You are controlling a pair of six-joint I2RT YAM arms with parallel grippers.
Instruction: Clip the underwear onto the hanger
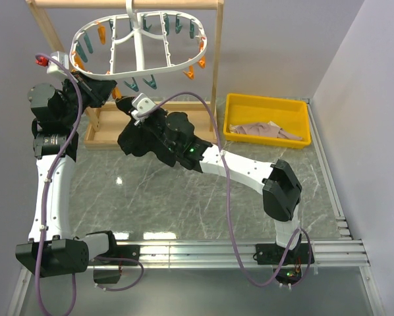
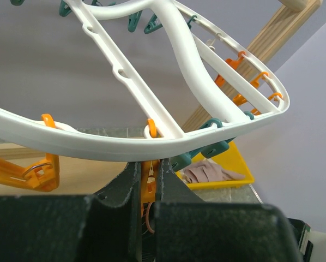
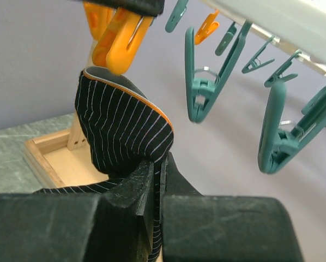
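Grey marble worktop (image 1: 184, 197), plain walls. Top view: hanger (image 1: 139, 49) hangs from the wooden frame (image 1: 218, 66). Yellow tray (image 1: 235, 105) at right holds a pinkish-beige cloth (image 1: 263, 130). Left arm (image 1: 52, 178) is up at the hanger's near-left rim, right arm (image 1: 236, 168) ends just below the near rim. Left wrist: left fingers (image 2: 125, 188) pinching an orange peg (image 2: 148, 183) under the rim. Right wrist: right fingers (image 3: 136, 183) pressed together on the underwear (image 3: 122, 128), black, thin stripes, orange edge. Its top fold sits right under an orange peg's tip, teal pegs (image 3: 204, 93) beside it; contact unclear.
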